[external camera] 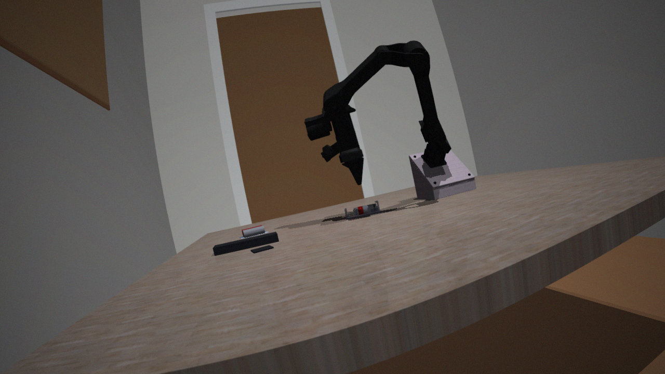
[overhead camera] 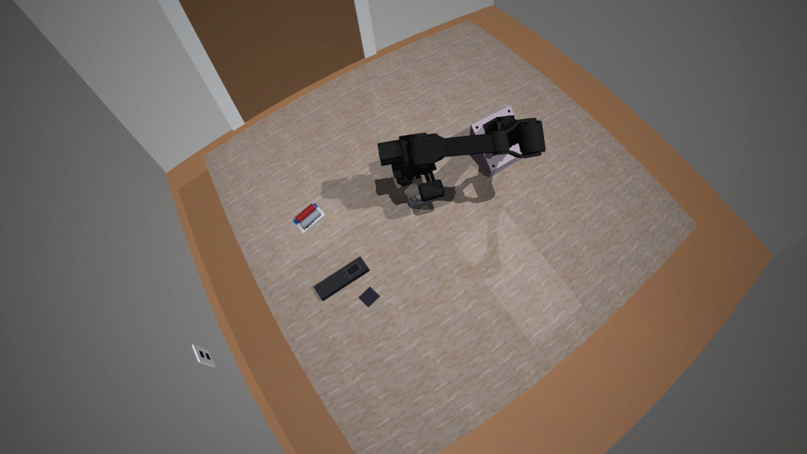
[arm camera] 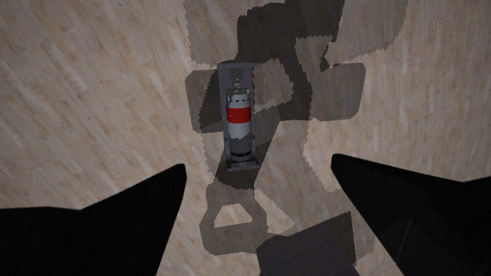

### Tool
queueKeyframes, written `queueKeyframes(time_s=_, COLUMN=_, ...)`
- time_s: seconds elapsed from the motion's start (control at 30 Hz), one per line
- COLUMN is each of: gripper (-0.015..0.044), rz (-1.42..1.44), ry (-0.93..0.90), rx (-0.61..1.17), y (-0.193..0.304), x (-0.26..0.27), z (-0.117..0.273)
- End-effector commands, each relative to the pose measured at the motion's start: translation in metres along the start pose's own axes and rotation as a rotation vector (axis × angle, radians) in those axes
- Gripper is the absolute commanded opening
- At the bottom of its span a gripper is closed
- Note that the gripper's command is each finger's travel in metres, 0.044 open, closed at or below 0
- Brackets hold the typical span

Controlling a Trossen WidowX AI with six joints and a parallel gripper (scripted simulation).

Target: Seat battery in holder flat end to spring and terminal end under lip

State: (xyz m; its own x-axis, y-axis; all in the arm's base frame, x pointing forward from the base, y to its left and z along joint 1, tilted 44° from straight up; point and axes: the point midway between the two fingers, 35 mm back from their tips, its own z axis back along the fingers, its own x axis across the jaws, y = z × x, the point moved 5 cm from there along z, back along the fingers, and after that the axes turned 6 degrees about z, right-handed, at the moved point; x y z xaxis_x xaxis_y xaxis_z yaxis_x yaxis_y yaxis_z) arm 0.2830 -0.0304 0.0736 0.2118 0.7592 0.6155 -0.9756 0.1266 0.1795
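The fingers were spread wide, nothing gripped, at 6 o'clock from the battery (arm camera: 239, 128), apparently seated in the holder (arm camera: 222, 115).

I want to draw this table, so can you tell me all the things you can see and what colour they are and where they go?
battery: one, grey with a red band, lying in the holder under the gripper.
holder: one, grey, with a spring at one end, on the table near the arm's base.
second battery: one, red and grey, on a small white tray at the table's far side from the base.
long flat box: one, black, near that tray.
small square: one, black, beside the long box.
table: one, pale wood.
door: one, brown, behind the table.
mount: one, light grey, under the arm.
gripper: one, black, open, above the battery, touching nothing.
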Motion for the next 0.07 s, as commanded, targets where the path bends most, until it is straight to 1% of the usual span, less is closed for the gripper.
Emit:
queueKeyframes(time_s=0.0, gripper=0.044, rz=0.003, ry=0.004, rx=0.002, y=0.0003, x=-0.0002, z=0.0004)
queueKeyframes(time_s=0.03, gripper=0.044, rz=0.003, ry=0.004, rx=0.002, y=0.0003, x=-0.0002, z=0.0004)
